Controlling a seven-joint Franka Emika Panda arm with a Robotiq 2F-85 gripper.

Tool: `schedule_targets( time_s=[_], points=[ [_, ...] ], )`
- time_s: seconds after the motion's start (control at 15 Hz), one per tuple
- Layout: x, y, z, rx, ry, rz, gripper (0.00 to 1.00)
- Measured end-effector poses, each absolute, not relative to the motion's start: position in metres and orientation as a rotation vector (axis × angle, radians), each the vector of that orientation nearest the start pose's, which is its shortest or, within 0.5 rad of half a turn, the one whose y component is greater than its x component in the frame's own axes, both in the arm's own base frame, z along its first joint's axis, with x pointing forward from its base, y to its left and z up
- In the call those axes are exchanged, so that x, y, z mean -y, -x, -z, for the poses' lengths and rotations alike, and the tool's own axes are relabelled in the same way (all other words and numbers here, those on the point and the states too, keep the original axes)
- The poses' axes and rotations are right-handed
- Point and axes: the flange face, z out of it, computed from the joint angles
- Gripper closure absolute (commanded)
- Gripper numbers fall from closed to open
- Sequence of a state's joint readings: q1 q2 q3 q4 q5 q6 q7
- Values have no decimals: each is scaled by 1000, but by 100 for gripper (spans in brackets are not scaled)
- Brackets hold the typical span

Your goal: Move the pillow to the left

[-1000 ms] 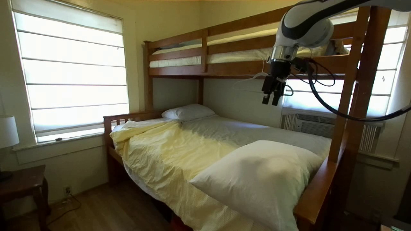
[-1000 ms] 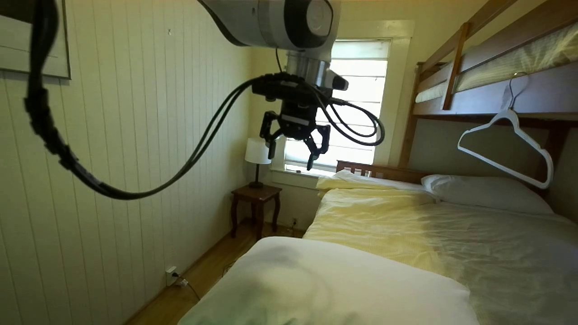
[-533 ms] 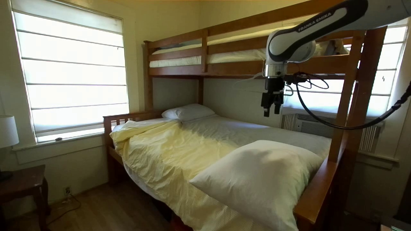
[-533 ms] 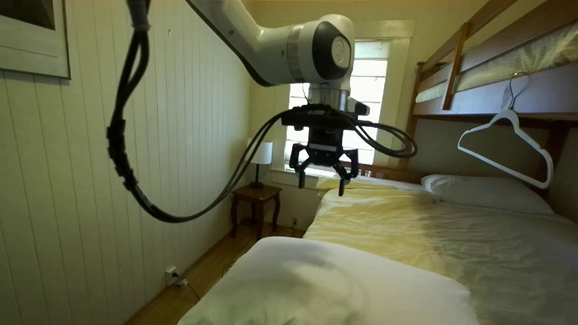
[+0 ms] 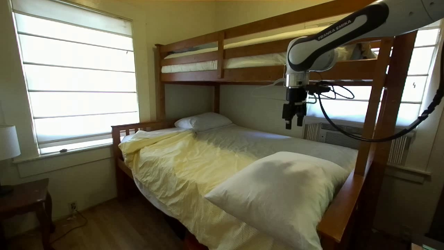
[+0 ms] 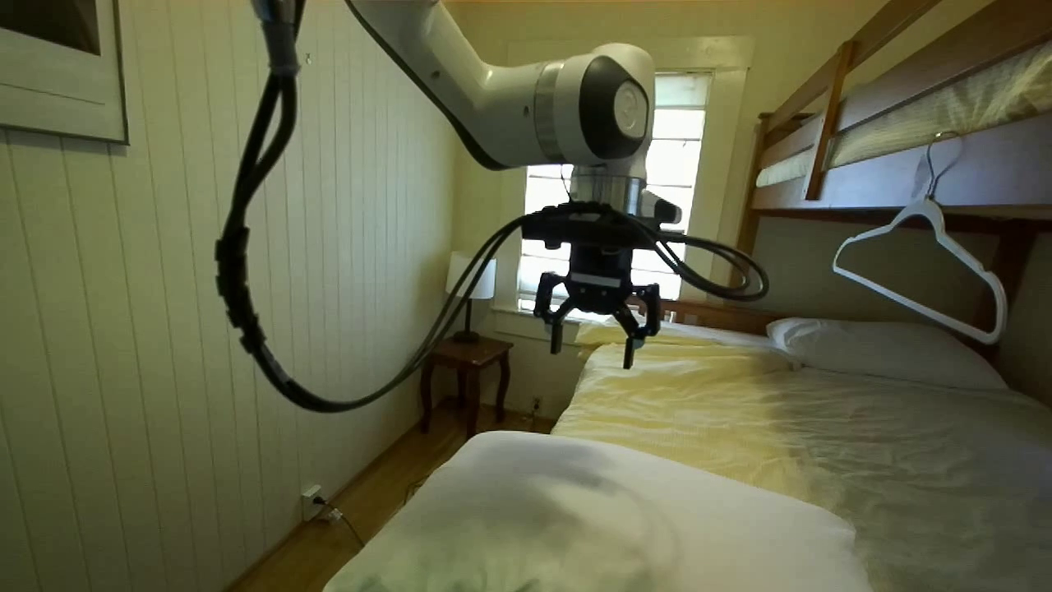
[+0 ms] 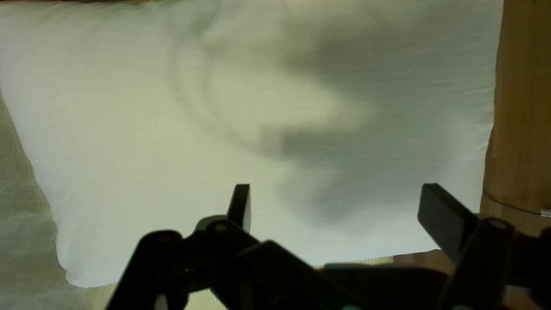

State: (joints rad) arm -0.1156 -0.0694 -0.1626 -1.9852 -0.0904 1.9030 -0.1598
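Note:
A large white pillow (image 5: 277,198) lies on the near end of the lower bunk, against the wooden footboard. It also shows at the bottom of an exterior view (image 6: 592,526). It fills most of the wrist view (image 7: 150,129), with the gripper's shadow on it. My gripper (image 5: 294,124) hangs above the bed, pointing down, with a gap of air over the pillow. In an exterior view its fingers (image 6: 592,355) are spread apart with nothing between them. In the wrist view the open fingers (image 7: 335,193) appear over one edge of the pillow.
Another white pillow (image 5: 208,121) lies at the far end of the bed, beside a yellow cover (image 5: 194,159). The footboard (image 5: 343,205) and the upper bunk's rail (image 5: 256,73) border the bed. A white hanger (image 6: 929,222) hangs from the rail. A lamp (image 6: 470,279) stands on a nightstand (image 6: 467,352).
My gripper has come down and turned more upright. It moved right in the view with the hanger close by. Most of this came in the first half second. The pillow has not moved.

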Motion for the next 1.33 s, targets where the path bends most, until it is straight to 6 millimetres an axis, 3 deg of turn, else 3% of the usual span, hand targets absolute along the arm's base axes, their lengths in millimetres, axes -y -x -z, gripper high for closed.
schedule_targets(
  time_s=[0.13, 0.33, 0.87, 1.33],
  points=[
    [158, -514, -486, -150, 3205, -72, 0],
    [172, -518, -457, -166, 3196, -157, 0],
    [238, -532, -379, -318, 3250, -210, 0],
    [247, -536, -366, -414, 3248, -222, 0]
  ],
)
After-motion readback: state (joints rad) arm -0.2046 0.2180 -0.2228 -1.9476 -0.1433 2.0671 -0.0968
